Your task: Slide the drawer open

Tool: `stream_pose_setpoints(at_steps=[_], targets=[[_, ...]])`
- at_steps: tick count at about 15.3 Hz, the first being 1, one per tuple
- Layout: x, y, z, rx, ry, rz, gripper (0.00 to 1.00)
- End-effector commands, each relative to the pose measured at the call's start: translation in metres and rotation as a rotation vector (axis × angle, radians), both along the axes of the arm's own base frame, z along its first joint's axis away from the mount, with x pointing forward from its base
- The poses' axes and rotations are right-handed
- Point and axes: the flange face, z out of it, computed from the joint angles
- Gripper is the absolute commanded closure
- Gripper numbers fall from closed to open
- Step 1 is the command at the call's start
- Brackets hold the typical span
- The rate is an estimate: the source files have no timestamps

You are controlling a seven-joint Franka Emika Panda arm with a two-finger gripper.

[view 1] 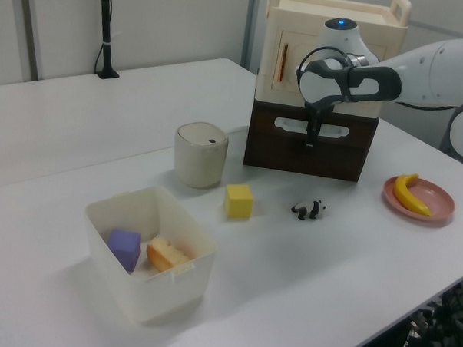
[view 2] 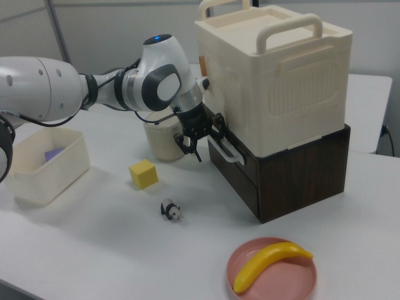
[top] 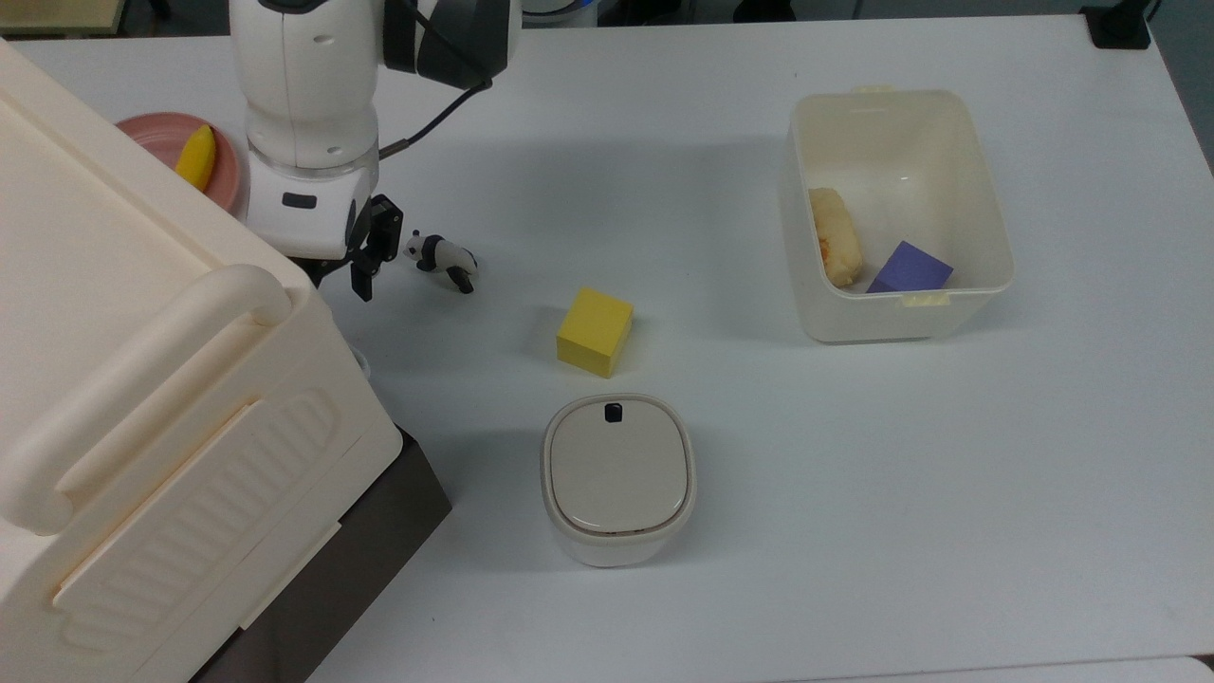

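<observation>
The arm reaches in level, wrist bent down, setting the gripper [view 2: 201, 141] at the white loop handle [view 2: 223, 150] of the drawer [view 2: 236, 167]. Its fingers stand apart to either side of the handle, clamping nothing. The closed drawer sits under the cream cabinet [view 2: 278, 75] at the table's [top: 854, 493] edge.

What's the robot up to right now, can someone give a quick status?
Gripper open, at the white handle, not clamped. Drawer looks shut. Toy panda and yellow block on the table in front, clear of the drawer.
</observation>
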Motion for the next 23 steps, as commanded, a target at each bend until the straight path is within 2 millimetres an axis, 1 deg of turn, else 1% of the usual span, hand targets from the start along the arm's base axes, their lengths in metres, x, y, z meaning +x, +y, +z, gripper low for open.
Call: stream_pose_setpoints(at_steps=[1,2,4,5,10,11,14,15,18,19,20,23], targets=[[0.001,-0.005,0.003,0.016,-0.024,-0.001,0.3],[0.001,-0.009,0.003,0.014,-0.031,-0.004,0.3],[0.003,-0.01,0.005,0.021,-0.057,-0.008,0.34],[0.003,-0.01,0.007,0.021,-0.059,-0.01,0.4],[0.003,-0.014,0.008,0.032,-0.066,-0.022,0.4],[0.004,-0.015,0.013,0.041,-0.079,-0.028,0.4],[0.006,-0.016,0.019,0.048,-0.091,-0.035,0.4],[0.005,-0.018,0.02,0.051,-0.094,-0.042,0.4],[0.005,-0.018,0.02,0.056,-0.096,-0.062,0.4],[0.005,-0.018,0.021,0.056,-0.099,-0.062,0.4],[0.004,-0.018,0.021,0.056,-0.098,-0.062,0.43],[0.004,-0.018,0.025,0.059,-0.105,-0.069,0.43]])
